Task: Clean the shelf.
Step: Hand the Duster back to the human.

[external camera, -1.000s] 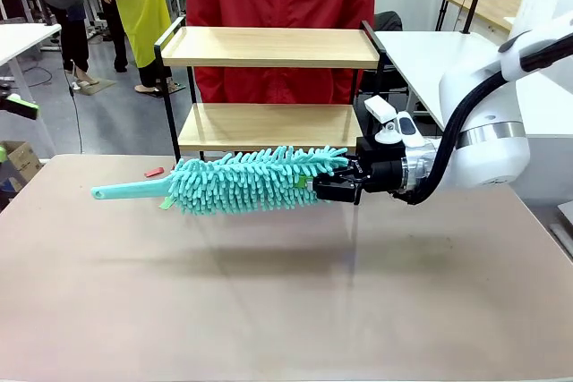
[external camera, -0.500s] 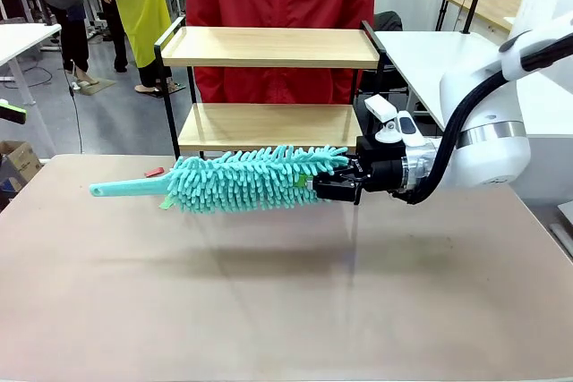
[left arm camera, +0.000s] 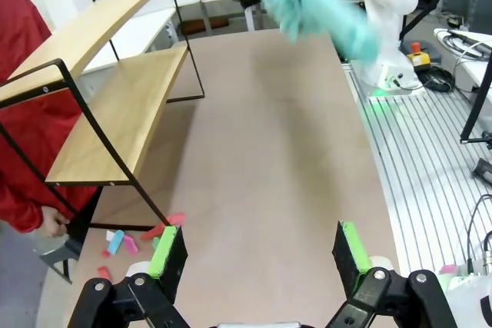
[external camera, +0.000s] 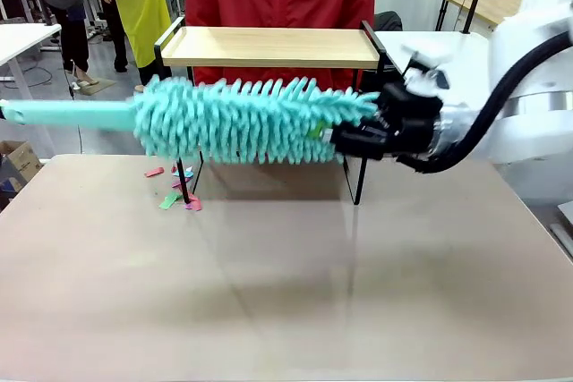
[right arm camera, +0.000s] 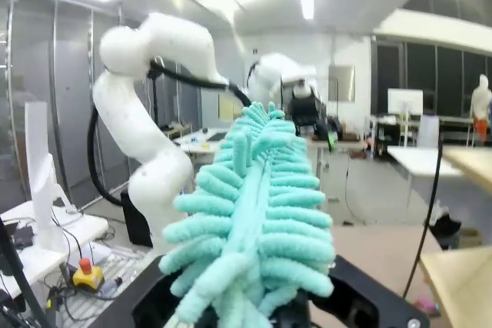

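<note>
A risk is judged that the long teal duster (external camera: 242, 120), carried blurred in front of the shelf (external camera: 269, 46) at the table's (external camera: 286, 292) far edge, could catch a black frame leg and shove or tip the rack, or scatter the coloured scraps (external camera: 179, 192) by its left leg. The right gripper (external camera: 345, 139) is clamped shut on the duster's fluffy end. The left gripper (left arm camera: 254, 251) is held wide open above the table, with nothing in it.

Bright, even ceiling strip light; soft shadows under the shelf (external camera: 269, 46) on the matte table (external camera: 286, 292). The teal duster (external camera: 242, 120) and right gripper (external camera: 354, 139) are motion-smeared. Both wrist views bow at their edges, backgrounds soft.
</note>
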Robot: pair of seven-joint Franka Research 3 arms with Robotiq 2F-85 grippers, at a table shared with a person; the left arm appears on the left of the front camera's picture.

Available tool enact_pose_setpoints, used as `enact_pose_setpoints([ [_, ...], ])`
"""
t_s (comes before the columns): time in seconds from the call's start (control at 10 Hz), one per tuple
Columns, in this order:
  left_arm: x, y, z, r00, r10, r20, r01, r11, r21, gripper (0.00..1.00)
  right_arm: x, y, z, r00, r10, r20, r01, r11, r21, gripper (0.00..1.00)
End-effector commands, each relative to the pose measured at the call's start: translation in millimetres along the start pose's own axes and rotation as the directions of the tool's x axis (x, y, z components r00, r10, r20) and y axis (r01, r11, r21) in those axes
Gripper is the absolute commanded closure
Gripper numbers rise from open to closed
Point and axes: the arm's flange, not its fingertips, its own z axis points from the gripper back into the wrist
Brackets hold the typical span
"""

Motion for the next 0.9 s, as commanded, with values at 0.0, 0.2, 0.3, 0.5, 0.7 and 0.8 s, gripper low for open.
enact_pose_setpoints([
  [0.0, 2, 1, 1, 1.000, -0.011, 0.023, 0.011, 1.000, 0.005, 0.00, 38, 26, 9, 0.996, 0.006, 0.085, -0.002, 0.999, -0.054, 0.84],
  [0.2, 2, 1, 1, 1.000, -0.011, 0.023, 0.011, 1.000, 0.005, 0.00, 74, 36, 15, 0.985, 0.095, 0.145, -0.067, 0.981, -0.184, 0.84],
  [0.3, 2, 1, 1, 1.000, -0.011, 0.023, 0.011, 1.000, 0.005, 0.00, 89, 43, 22, 0.973, 0.131, 0.190, -0.080, 0.963, -0.258, 0.84],
  [0.5, 2, 1, 1, 1.000, -0.011, 0.023, 0.011, 1.000, 0.005, 0.00, 113, 66, 47, 0.918, 0.278, 0.284, -0.142, 0.897, -0.419, 0.84],
  [0.7, 2, 1, 1, 1.000, -0.011, 0.023, 0.011, 1.000, 0.005, 0.00, 129, 89, 80, 0.850, 0.432, 0.301, -0.173, 0.769, -0.616, 0.84],
  [0.8, 2, 1, 1, 1.000, -0.011, 0.023, 0.011, 1.000, 0.005, 0.00, 133, 95, 97, 0.825, 0.487, 0.286, -0.168, 0.695, -0.699, 0.84],
])
